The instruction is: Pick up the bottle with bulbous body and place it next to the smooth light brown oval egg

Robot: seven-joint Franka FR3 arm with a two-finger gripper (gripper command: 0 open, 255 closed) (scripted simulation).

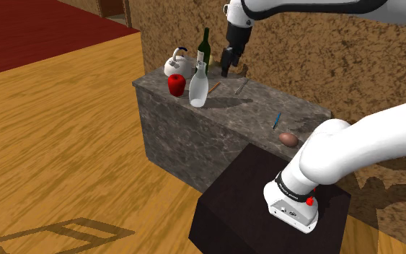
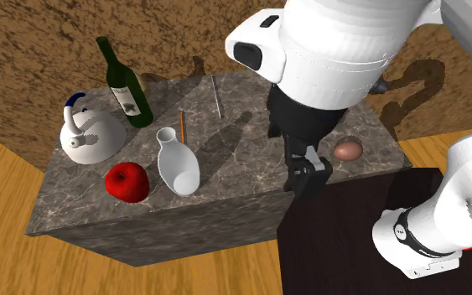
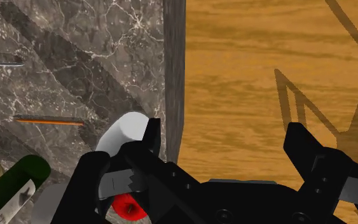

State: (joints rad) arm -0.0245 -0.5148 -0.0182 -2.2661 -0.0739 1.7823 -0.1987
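We see our black gripper [image 3: 225, 137] with fingers apart and holding nothing, over the grey marble counter [image 1: 194, 137] edge. The white bulbous bottle [image 3: 125, 130] stands upright below, just beside one finger. The light brown oval egg [image 1: 288, 138] lies well apart.

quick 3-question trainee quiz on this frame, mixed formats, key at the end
1. Which thing lies nearest the brown egg? A kettle; B blue pen; C green bottle.
2. True or false: the white bulbous bottle stands upright beside the red apple.
3. Fill in: the fingers of the pincer stand ___.
Key: 1 B; 2 true; 3 open, with nothing held.
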